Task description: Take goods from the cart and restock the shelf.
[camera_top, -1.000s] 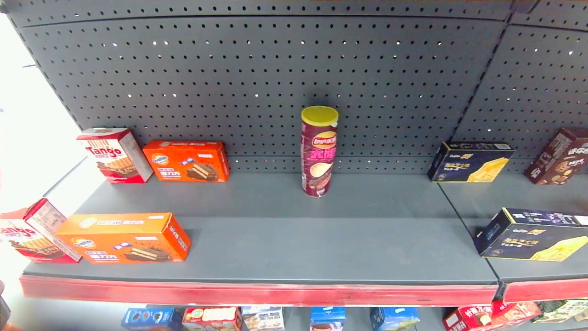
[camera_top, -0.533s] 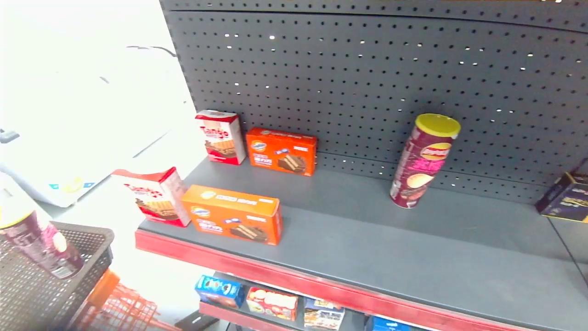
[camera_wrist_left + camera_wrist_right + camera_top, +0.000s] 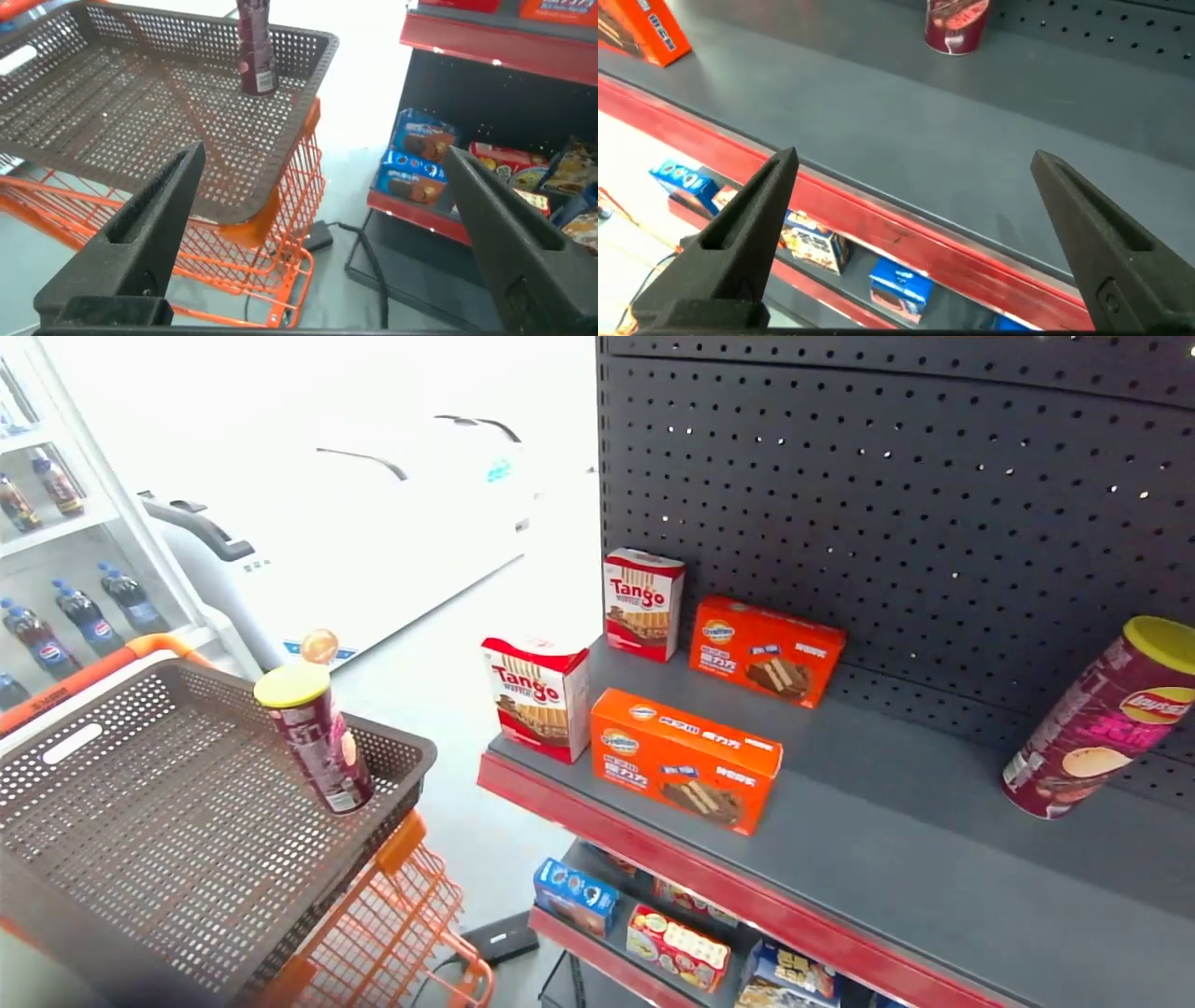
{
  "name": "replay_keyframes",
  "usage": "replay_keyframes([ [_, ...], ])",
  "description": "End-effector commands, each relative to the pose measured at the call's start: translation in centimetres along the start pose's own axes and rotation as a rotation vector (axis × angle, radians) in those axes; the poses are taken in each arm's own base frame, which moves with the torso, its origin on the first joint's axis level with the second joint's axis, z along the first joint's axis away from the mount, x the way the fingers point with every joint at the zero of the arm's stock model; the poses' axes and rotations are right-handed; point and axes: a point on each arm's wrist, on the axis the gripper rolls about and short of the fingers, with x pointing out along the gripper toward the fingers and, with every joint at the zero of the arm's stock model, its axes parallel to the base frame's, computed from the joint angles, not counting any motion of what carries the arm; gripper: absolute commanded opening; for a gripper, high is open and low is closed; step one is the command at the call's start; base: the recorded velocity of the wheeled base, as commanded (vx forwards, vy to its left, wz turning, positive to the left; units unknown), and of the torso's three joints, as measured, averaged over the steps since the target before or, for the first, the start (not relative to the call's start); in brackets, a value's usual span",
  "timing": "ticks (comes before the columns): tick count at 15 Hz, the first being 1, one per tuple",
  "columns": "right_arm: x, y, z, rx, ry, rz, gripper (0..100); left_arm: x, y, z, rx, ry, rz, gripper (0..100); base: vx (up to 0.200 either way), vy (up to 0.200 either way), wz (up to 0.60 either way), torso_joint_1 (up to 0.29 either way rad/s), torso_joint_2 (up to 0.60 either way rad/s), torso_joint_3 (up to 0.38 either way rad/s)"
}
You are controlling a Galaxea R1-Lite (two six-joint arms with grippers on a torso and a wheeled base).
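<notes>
Now: fetch step, nothing picked yet. A maroon cardboard chip tube with a yellow lid (image 3: 313,737) stands upright inside the brown perforated plastic cart basket (image 3: 140,821), at the basket corner nearest the grey metal shelf with a red front lip (image 3: 840,859).

Left hand (image 3: 322,154) sits outside the basket, off that same corner, fingers spread wide, empty. Right hand (image 3: 913,161) is equally wide and empty, well apart from the basket, facing the shelf's lip.

Judgement: the next move calls for the left hand to clear the basket wall and close around the tube's body.

Head view gives the lid, and a second maroon tube (image 3: 1092,723) on the shelf far from the basket. Left wrist view cuts the lid off but adds the orange wire frame (image 3: 299,196) under the basket. Right wrist view gives bare shelf board, well apart from the basket, for the drop.
</notes>
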Motion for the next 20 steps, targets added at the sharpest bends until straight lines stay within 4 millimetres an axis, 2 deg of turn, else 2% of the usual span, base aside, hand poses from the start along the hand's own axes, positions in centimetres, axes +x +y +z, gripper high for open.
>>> replay_keyframes([
  [1,0.0,0.0,0.0,0.000,0.002,0.000,100,0.0,0.0,0.0,-0.002,0.001,0.000,100,0.000,0.000,0.00,0.000,0.00,0.000],
  [12,0.0,0.0,0.0,0.000,0.002,0.000,100,0.0,0.1,0.2,0.003,-0.009,0.031,100,0.000,0.000,0.00,0.000,0.00,0.000],
  [13,0.0,0.0,0.0,0.000,0.002,0.002,100,-0.6,0.2,2.3,0.042,-0.067,0.067,100,0.000,0.000,0.00,0.000,0.00,0.000],
  [14,0.0,0.0,0.0,0.000,0.002,0.000,100,-0.4,0.3,5.3,0.074,-0.032,0.082,100,0.000,0.000,0.00,0.000,0.00,0.000],
  [16,0.0,0.0,0.0,0.000,0.002,0.000,100,1.4,0.5,8.8,0.067,0.064,0.099,100,0.000,0.000,0.00,0.000,0.00,0.000],
  [20,0.0,0.0,0.0,0.000,0.002,0.000,100,6.0,0.8,10.8,0.005,0.243,0.114,100,0.000,0.000,0.00,0.000,0.00,0.000],
])
